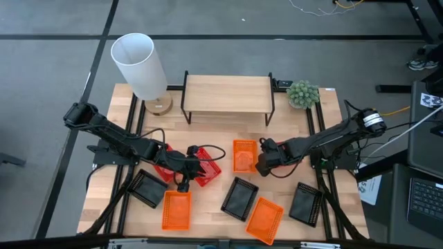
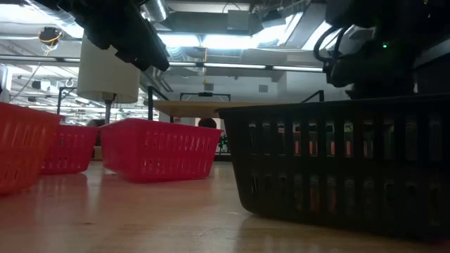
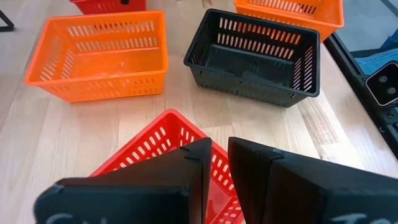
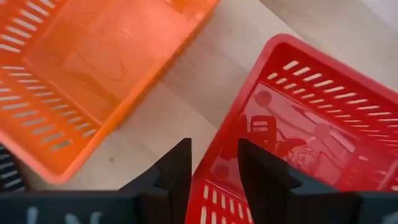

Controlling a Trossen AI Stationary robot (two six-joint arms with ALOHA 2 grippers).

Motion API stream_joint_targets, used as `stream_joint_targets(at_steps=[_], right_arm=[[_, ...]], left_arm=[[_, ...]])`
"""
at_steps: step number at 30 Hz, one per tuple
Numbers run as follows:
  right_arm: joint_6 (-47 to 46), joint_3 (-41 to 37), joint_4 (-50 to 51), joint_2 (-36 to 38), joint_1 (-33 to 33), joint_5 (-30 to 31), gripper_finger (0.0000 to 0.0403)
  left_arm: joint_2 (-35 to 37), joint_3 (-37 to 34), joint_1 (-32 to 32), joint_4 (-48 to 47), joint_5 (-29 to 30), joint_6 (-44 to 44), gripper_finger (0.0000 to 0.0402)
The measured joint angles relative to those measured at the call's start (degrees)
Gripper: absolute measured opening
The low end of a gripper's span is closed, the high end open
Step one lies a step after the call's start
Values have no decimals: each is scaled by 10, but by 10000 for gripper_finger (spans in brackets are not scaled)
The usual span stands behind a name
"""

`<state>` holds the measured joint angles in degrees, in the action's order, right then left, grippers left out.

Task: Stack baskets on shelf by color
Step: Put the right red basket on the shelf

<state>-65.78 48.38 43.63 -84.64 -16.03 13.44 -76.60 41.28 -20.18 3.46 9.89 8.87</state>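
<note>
Nowhere legible writing: plain baskets point(image 1: 242, 198).

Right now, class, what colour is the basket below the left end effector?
Red basket, clearest in the left wrist view, with the left end effector empty above it.

This is looking like a robotics lab or open workshop hall: long fluorescent ceiling lights point(image 2: 211, 42) are glowing beyond the light-wood worktable point(image 1: 208, 131), loose yellow and white cables point(image 1: 325, 8) are trailing over the grey floor, and an open black laptop point(image 1: 423, 197) is sitting at the right.
</note>
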Motion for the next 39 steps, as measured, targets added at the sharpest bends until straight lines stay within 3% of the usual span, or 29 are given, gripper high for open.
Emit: stream_joint_targets(at_steps=[12, 15, 20, 28, 34, 39], right_arm=[[31, -1, 7, -54, 0, -1, 123], [47, -1, 7, -56, 0, -1, 94], [80, -1, 7, -56, -13, -13, 11], [106, 93, 119, -56, -67, -12, 2], [210, 210, 201, -56, -103, 75, 1], [371, 276, 226, -56, -102, 236, 1]], left_arm=[[0, 0, 0, 0, 0, 0, 47], [0, 0, 0, 0, 0, 0, 47], [0, 0, 0, 0, 0, 0, 47], [0, 0, 0, 0, 0, 0, 47], [0, 0, 0, 0, 0, 0, 47], [0, 0, 0, 0, 1, 0, 47]])
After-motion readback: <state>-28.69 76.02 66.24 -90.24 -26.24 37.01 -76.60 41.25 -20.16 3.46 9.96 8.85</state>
